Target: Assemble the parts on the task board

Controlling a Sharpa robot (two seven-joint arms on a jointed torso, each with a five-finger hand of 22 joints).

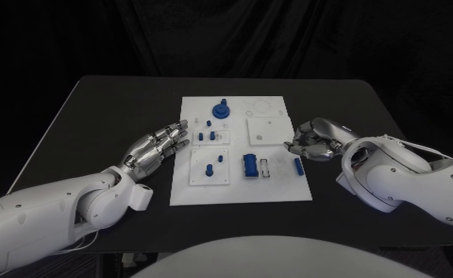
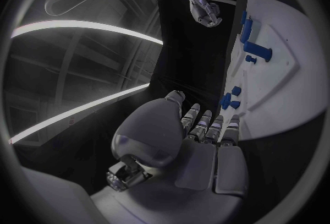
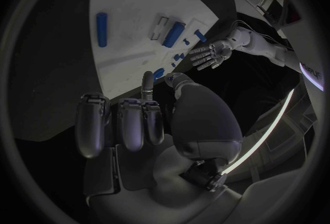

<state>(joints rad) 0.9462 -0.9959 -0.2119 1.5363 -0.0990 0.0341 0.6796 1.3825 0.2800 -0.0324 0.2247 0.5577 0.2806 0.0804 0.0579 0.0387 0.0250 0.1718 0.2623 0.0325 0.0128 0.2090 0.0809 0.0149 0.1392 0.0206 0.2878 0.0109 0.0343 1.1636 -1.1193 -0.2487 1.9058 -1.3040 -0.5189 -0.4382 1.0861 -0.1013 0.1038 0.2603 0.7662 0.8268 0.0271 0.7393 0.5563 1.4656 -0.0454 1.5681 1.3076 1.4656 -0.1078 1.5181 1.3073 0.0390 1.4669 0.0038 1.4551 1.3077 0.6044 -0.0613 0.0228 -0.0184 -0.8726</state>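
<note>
- Task board [image 1: 273, 190], a white plate, lies in the middle of the black table [image 1: 104, 104], between the 2 hands.
- Blue parts sit on it: a round knobbed piece [image 1: 222, 109] stands near the far edge, 2 small pegs [image 1: 207, 137] stand side by side in a raised panel nearer the left edge, and 2 more small pieces [image 1: 209, 168] rest in the panel below that.
- Toward the near edge a thick blue cylinder [image 1: 249, 165] lies beside a pale slim bar [image 1: 266, 169], with a thinner blue rod [image 1: 298, 165] close to the right edge.
- Left hand [image 1: 156, 147] rests just off the board's left edge, fingers stretched out flat and slightly apart, holding nothing; its fingertips [image 2: 206, 116] point toward the small pegs.
- Right hand [image 1: 314, 140] sits at the board's right edge, just beside the thin rod, fingers curled inward. The right wrist view shows those fingers [image 3: 131, 125] bent with nothing visible in them.
</note>
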